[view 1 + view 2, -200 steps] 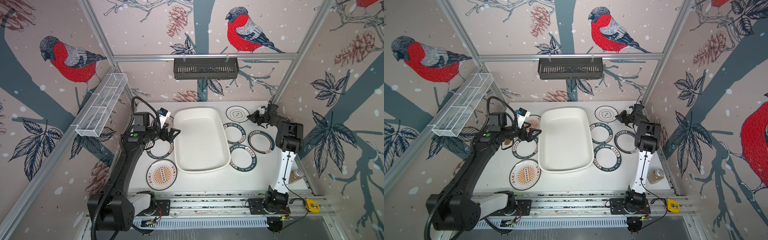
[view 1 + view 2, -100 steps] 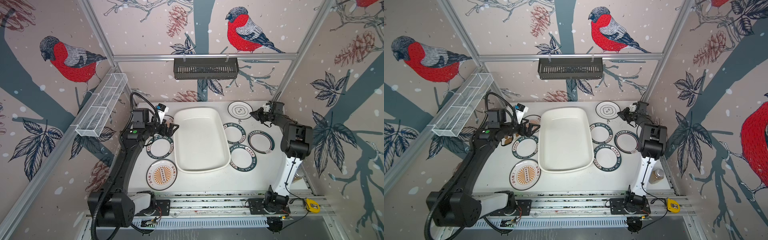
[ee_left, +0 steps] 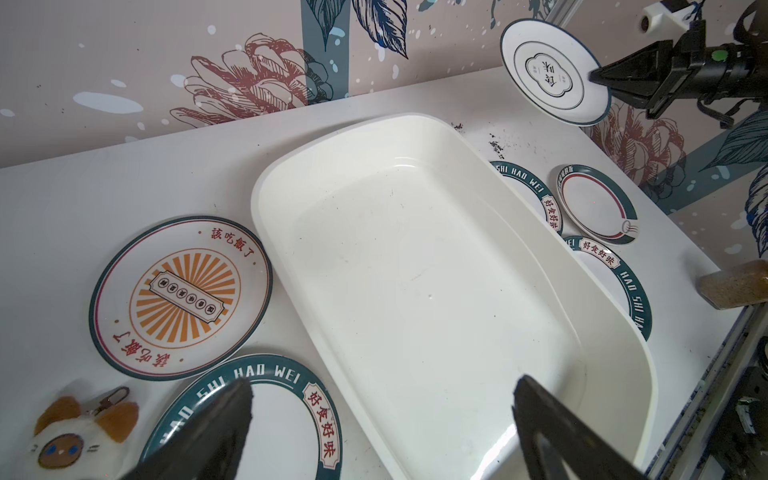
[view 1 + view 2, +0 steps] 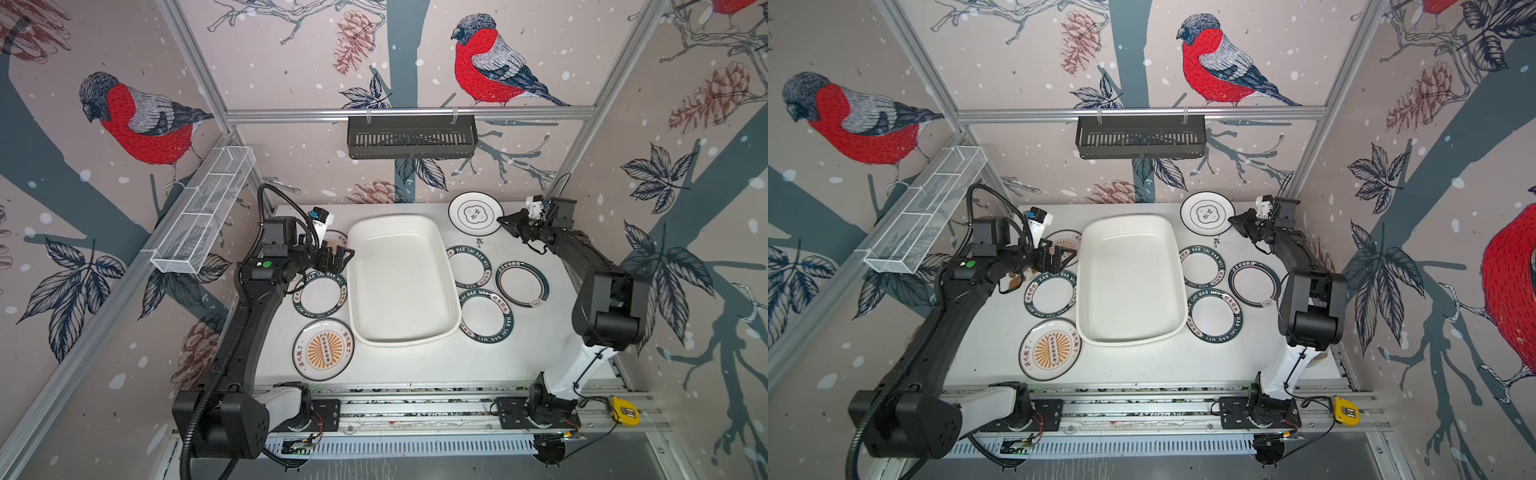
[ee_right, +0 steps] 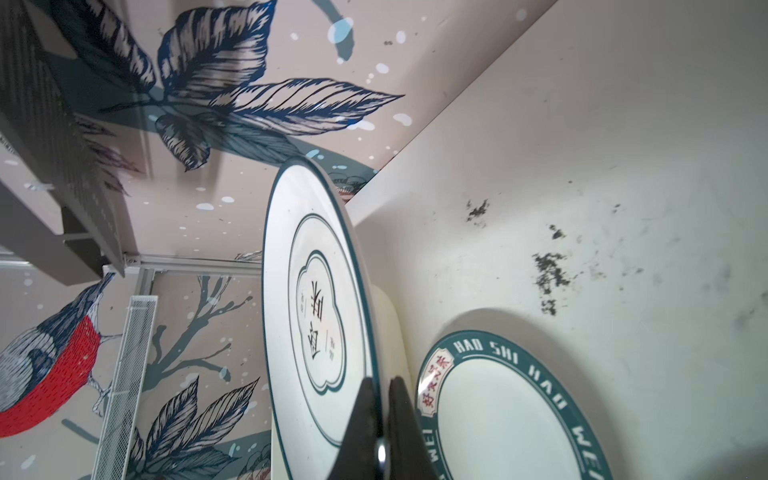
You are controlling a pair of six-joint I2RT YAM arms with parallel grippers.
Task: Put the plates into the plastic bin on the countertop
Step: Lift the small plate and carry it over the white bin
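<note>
now the right tool point(image 4: 503, 221) is clamped on the rim of the black-ringed plate point(image 4: 475, 213), tilted above the tabletop point(image 4: 415, 365) near the bin point(image 4: 399, 286). the left tool point(image 4: 344, 257) hangs wide apart just left of the bin.

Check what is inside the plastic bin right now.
No plates: the plastic bin shows only its bare white floor in both top views. The open left hand covers a bit of its left rim. The right hand pinches the black-ringed plate outside the bin.
</note>
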